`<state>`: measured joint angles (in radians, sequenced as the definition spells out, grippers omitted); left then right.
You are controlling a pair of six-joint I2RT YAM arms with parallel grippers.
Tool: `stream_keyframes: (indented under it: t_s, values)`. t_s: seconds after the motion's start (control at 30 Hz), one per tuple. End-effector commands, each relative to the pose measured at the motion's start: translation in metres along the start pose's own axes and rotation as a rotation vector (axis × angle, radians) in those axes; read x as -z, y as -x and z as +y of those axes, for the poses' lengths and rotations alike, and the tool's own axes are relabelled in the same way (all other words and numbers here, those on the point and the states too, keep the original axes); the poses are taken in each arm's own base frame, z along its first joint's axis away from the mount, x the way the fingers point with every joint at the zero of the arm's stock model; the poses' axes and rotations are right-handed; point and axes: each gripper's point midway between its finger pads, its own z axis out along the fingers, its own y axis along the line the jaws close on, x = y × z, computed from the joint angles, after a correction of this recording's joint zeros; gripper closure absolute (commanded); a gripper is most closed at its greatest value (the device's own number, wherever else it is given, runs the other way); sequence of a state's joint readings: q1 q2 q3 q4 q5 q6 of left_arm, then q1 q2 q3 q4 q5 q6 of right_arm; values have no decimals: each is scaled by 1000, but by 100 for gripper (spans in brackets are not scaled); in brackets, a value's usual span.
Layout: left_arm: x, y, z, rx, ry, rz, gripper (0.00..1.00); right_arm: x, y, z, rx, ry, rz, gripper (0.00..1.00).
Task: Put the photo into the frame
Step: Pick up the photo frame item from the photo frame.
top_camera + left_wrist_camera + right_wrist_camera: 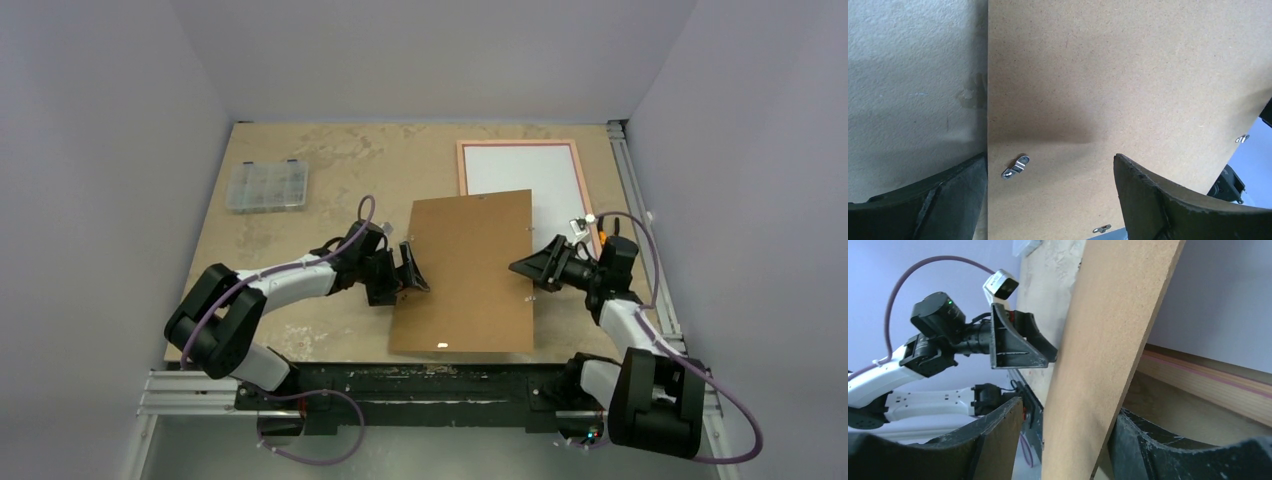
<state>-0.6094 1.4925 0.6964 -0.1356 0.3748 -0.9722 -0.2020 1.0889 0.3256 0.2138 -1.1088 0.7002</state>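
Note:
The frame (pixel 519 144) lies flat at the back right of the table; a white sheet (pixel 525 172) fills its opening. No sunset print shows, so I cannot tell whether that sheet is the photo's back. The brown backing board (pixel 468 272) sits mid-table, raised, its far right corner over the frame. My left gripper (pixel 411 270) is open at the board's left edge, one finger under it and one over it (pixel 1050 200). My right gripper (pixel 523 268) is open around the right edge (pixel 1068 440); the board (pixel 1118 315) touches only the right finger (pixel 1148 445).
A clear compartment box (pixel 267 185) stands at the back left. Small metal turn clips (pixel 1015 167) are fixed on the board's face. A metal rail (pixel 640 210) runs along the table's right side. The frame's pink edge (pixel 1198 380) lies just beyond my right gripper.

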Motion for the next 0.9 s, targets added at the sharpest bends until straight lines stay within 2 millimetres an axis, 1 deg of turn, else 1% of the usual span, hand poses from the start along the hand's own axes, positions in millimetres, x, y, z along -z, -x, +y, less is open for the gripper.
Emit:
stream_keyframes:
  t_s: [0.0, 0.07, 0.2, 0.37, 0.4, 0.53, 0.7, 0.8, 0.87]
  values:
    - [-5, -2, 7, -47, -5, -7, 10, 4, -3, 27, 7, 71, 51, 45]
    - [-5, -2, 6, -50, -13, -10, 10, 2, -5, 23, -11, 49, 63, 54]
    - [-3, -3, 4, -53, -24, -12, 10, -3, -16, 14, -69, 23, 120, 62]
    - [3, 0, 0, -71, -32, -33, 10, -7, -24, 13, -88, -1, 170, 71]
    - [4, 0, 1, -78, -29, -37, 10, -8, -26, 13, -89, -6, 177, 74]
    - [10, 2, 3, -83, -10, -57, 9, -10, -28, 21, -78, -2, 201, 100]
    - [20, 6, 3, -85, 16, -94, 4, -8, -19, 35, -31, -5, 179, 100]
    - [29, 8, 0, -88, 13, -123, 3, -5, -10, 48, -3, -7, 164, 100]
    - [35, 11, -3, -95, 13, -143, 2, -3, -1, 60, 26, -19, 136, 100]
